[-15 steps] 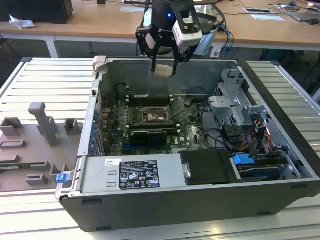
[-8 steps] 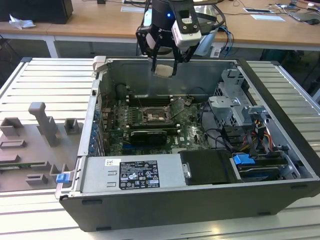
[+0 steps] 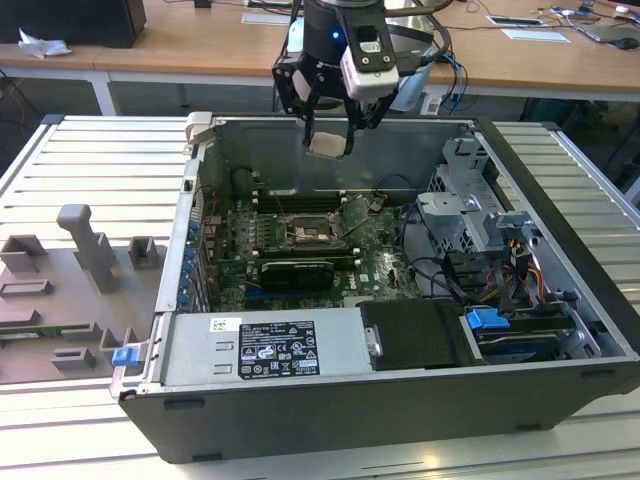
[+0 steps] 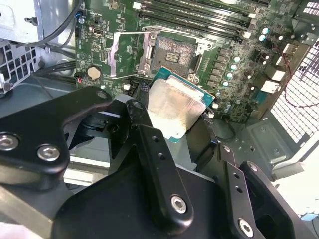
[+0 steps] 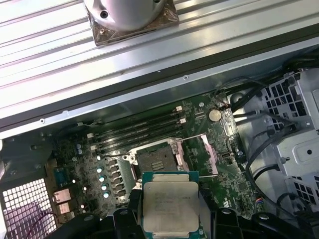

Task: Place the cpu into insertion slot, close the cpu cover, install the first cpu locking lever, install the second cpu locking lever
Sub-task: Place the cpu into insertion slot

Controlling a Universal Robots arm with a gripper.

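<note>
My gripper hangs over the back of the open computer case, shut on the cpu, a flat square chip with a pale metal face. Both wrist views show the cpu clamped by its edges between the black fingers, well above the board. The insertion slot lies bare on the green motherboard, below and ahead of the chip. The cpu cover is swung open beside the slot.
Long memory slots run behind the socket and a black card lies in front of it. A labelled power supply fills the case front, with a drive cage and cables on the exterior view's right. Grey fixtures stand outside.
</note>
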